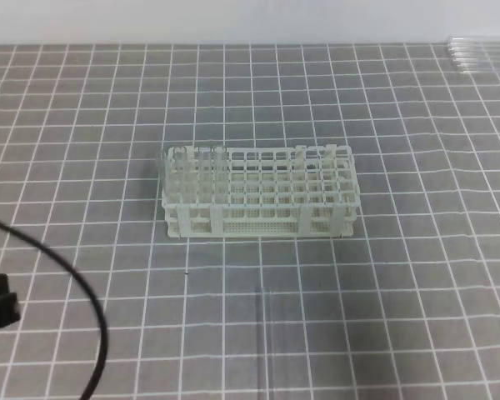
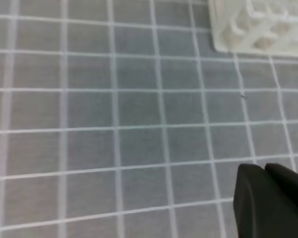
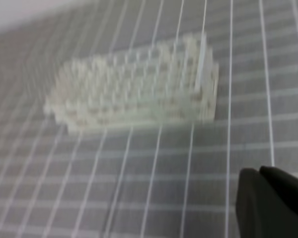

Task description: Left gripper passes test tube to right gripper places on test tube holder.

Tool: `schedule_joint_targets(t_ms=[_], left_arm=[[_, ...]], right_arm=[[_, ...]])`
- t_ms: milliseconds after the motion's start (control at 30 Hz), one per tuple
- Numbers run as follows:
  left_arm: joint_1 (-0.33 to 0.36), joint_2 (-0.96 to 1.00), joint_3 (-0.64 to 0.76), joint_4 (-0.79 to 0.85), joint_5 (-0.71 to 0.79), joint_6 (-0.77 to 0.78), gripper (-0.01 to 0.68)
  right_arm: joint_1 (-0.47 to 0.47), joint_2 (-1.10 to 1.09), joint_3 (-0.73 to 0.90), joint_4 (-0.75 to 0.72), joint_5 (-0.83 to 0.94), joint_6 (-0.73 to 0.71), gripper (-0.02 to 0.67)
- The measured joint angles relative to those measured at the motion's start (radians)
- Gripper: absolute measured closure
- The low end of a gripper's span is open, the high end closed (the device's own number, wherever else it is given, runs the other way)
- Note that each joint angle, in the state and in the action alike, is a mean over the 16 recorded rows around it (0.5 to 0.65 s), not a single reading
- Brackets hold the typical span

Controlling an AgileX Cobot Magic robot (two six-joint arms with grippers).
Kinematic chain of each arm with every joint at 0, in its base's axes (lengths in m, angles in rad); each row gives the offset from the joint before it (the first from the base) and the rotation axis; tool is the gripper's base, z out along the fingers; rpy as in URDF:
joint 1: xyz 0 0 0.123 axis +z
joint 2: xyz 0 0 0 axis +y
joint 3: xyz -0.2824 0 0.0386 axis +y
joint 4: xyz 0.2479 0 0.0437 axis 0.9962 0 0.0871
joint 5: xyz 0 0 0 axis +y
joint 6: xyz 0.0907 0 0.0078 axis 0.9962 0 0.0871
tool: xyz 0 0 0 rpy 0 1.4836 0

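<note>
Nearest the camera in the high view, a thin clear test tube (image 1: 265,342) lies flat on the gridded mat (image 1: 383,275), running from the bottom edge up toward the middle of the frame, faint against the grey squares. At the lower left edge, a black block of the left arm and a curved black cable (image 1: 83,304) come into the frame. Low in the right corner of the left wrist view, the left gripper (image 2: 268,203) shows as a dark shape, fingers together and holding nothing. In the same corner of the right wrist view, the right gripper (image 3: 270,203) looks alike, its fingers together and empty. Further up, at the centre of the high view, the white test tube holder (image 1: 258,193) stands on the mat, well apart from the lying tube, with a few clear tubes upright in its left-hand holes. At the far upper right, several spare tubes (image 1: 482,53) lie side by side.
</note>
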Motion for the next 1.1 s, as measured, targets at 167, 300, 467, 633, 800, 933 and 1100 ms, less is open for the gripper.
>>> schedule_joint_targets(t_ms=[167, 300, 467, 633, 800, 933, 1100], left_arm=[[-0.020, 0.173, -0.081, -0.101, 0.078, 0.144, 0.675], [-0.067, 0.285, -0.105, -0.185, 0.071, 0.203, 0.675], [-0.184, 0.423, -0.142, -0.260, 0.037, 0.210, 0.675], [-0.353, 0.574, -0.225, -0.255, 0.018, 0.127, 0.674], [-0.532, 0.722, -0.357, -0.182, 0.045, -0.004, 0.674], [-0.640, 0.829, -0.466, -0.106, 0.095, -0.098, 0.674], [-0.724, 0.932, -0.576, -0.023, 0.164, -0.176, 0.674]], right_arm=[[0.000, 0.151, -0.078, -0.055, 0.104, -0.012, 0.662], [0.000, 0.234, -0.109, -0.073, 0.155, -0.024, 0.662], [0.000, 0.294, -0.120, -0.076, 0.186, -0.041, 0.662], [0.000, 0.319, -0.120, -0.077, 0.201, -0.052, 0.662], [0.000, 0.323, -0.120, -0.078, 0.212, -0.054, 0.662], [0.000, 0.323, -0.120, -0.078, 0.221, -0.054, 0.662], [0.000, 0.323, -0.120, -0.078, 0.232, -0.054, 0.662]])
